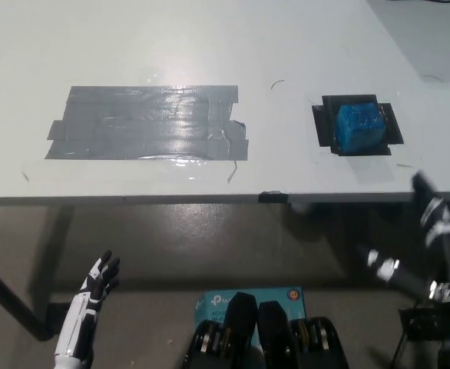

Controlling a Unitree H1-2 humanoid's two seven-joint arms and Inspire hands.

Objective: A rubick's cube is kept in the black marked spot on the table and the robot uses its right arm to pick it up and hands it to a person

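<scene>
The rubik's cube sat on the black marked spot at the table's right, just beyond the right hand, its finger state unclear, while the left hand, fingers apart, rested low at near left.

A flat white rectangular table is seen from steeply above, its front edge running across the middle of the view. A black square marked spot of tape is fixed on the table's right part, near the front edge. A bright blue cube is set upon that spot. Well to the left of the spot, a wide patch of glossy grey tape strips is stuck flat to the surface.
</scene>
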